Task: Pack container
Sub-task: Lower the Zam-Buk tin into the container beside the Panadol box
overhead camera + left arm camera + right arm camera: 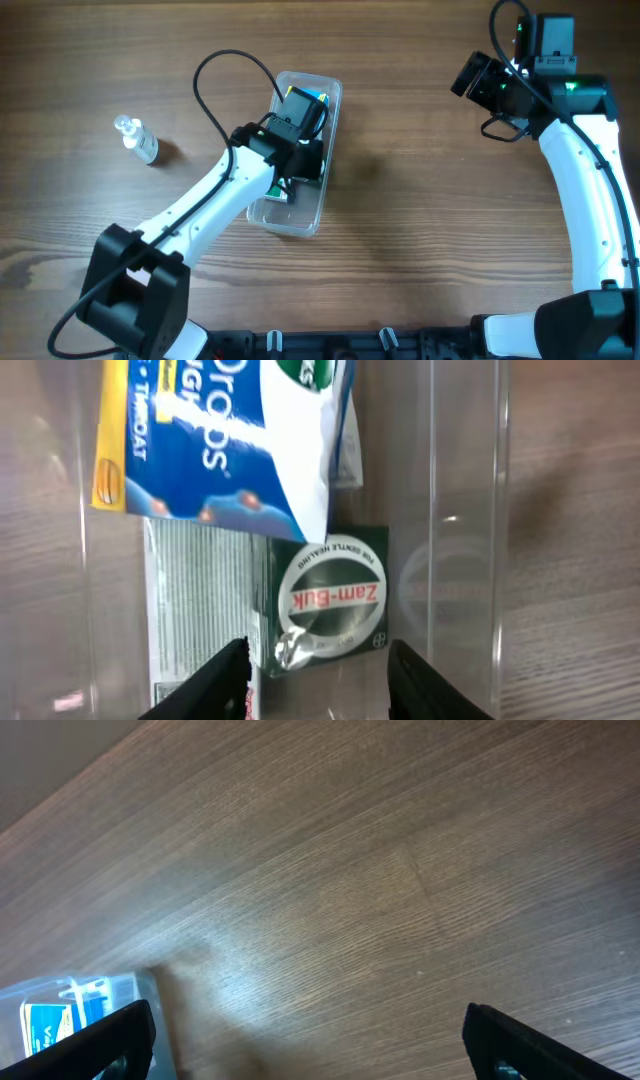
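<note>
I read this as a robot test bench, lab-style rather than a home. A bare wood-grain table (420, 250) fills every view. Two white-and-black arms rise from 7 o'clock (200, 215) and 5 o'clock (590, 190) — loose black cable (215, 75), a mounting rail (380, 345) at 6 o'clock, and a clear container (296, 222) of pharmacy packets as a prop.

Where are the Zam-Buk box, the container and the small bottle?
Zam-Buk box (322, 598): left wrist view, round logo on its top face.
container (297, 222): overhead view, near end wall.
small bottle (143, 143): overhead view, clear body.
</note>
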